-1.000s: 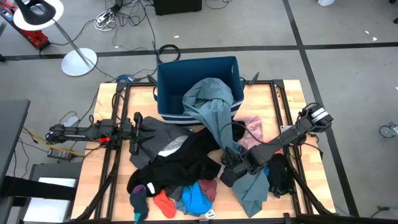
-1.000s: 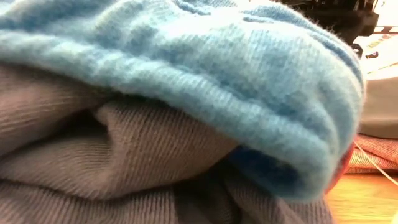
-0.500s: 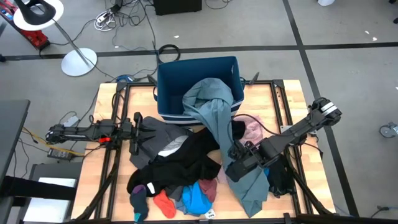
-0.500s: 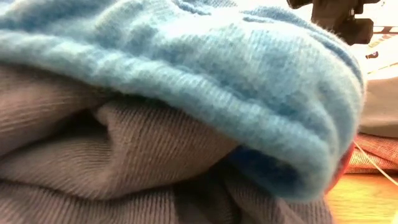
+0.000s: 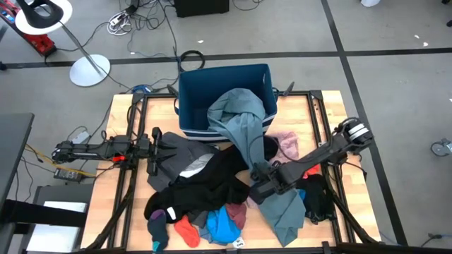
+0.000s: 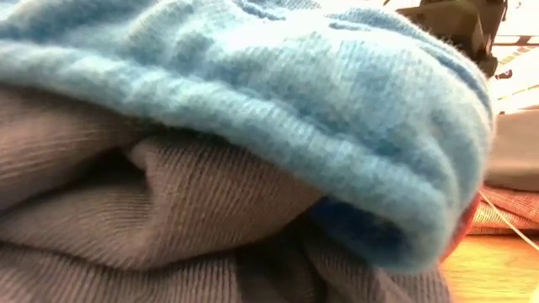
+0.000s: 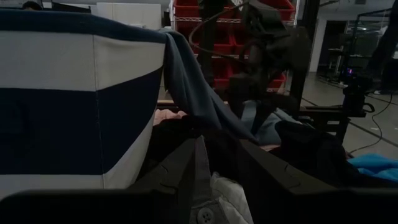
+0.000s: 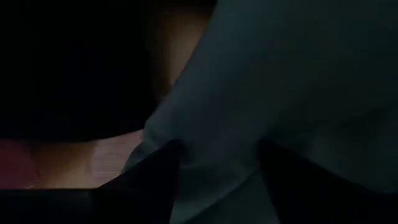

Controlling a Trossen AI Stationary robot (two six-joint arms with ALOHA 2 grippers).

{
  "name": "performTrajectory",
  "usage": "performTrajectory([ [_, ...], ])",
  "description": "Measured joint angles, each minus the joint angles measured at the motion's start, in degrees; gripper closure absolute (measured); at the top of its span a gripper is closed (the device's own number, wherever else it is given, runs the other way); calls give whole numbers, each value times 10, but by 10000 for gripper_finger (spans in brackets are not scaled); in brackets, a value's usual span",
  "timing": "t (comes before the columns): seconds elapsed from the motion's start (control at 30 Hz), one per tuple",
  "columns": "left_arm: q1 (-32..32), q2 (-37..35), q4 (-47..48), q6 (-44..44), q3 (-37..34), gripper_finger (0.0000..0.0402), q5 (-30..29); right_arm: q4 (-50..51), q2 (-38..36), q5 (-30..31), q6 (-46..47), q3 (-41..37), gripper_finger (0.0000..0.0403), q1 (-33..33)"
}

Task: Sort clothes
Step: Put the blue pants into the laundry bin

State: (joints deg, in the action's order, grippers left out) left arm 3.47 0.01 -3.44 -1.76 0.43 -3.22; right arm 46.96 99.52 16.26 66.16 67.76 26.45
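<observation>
Pressing my right gripper [image 5: 258,189] down on the grey-teal garment [image 5: 244,127], which drapes from the blue bin [image 5: 222,79] to the tabletop [image 5: 120,113] in front of it; whether its fingers have cloth between them I cannot tell. A deep pinch on one layer is advisable, to avoid dragging the black clothes [image 5: 205,180] beside it. Lifting room lies clear above the bin. My left gripper [image 5: 157,148] waits beside the bin, fingers apart.
</observation>
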Motion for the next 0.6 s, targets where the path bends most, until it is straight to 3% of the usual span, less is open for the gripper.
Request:
performTrajectory([
  [0.07, 0, 0, 0, 0, 0, 277, 0, -11, 6, -8, -17, 0, 234, -2],
  [0.23, 0, 0, 0, 0, 0, 277, 0, -17, 3, -4, -52, 0, 382, -3],
  [0.43, 0, 0, 0, 0, 0, 277, 0, -16, -21, -2, -54, 1, 397, -1],
  [0.6, 0, 0, 0, 0, 0, 277, 0, 32, -37, 7, -74, 52, 399, 1],
])
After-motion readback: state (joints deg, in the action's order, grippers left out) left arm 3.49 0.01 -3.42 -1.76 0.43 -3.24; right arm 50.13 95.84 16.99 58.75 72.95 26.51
